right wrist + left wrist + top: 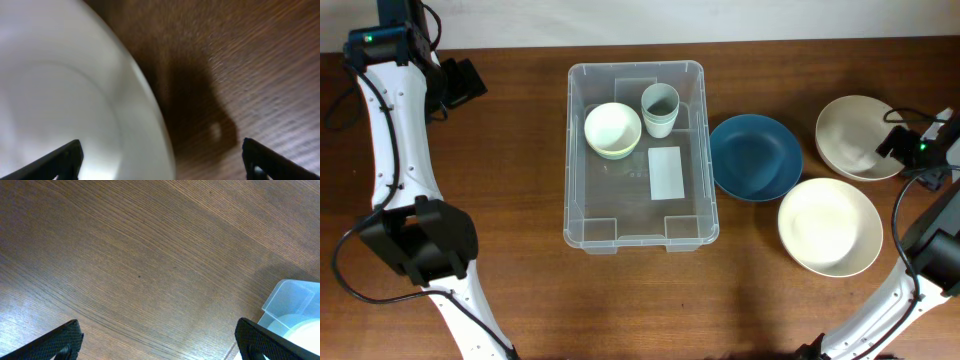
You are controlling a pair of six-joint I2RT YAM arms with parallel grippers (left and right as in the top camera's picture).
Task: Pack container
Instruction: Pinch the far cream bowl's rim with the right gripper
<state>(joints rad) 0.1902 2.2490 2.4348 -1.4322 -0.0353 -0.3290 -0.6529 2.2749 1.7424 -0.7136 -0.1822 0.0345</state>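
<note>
container holds a small bowl and a cup; left gripper gapes empty over the table, right gripper gapes empty above the far white bowl rim.

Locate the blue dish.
Overhead view: the blue dish sits right of centre, just right of the container, with the far white bowl and near white bowl on its other side.

You had a brown wood-grain table. Directly on it sat the clear container at centre, a blue plate just beside its right wall, a beige bowl at upper right and a cream bowl at lower right.
</note>
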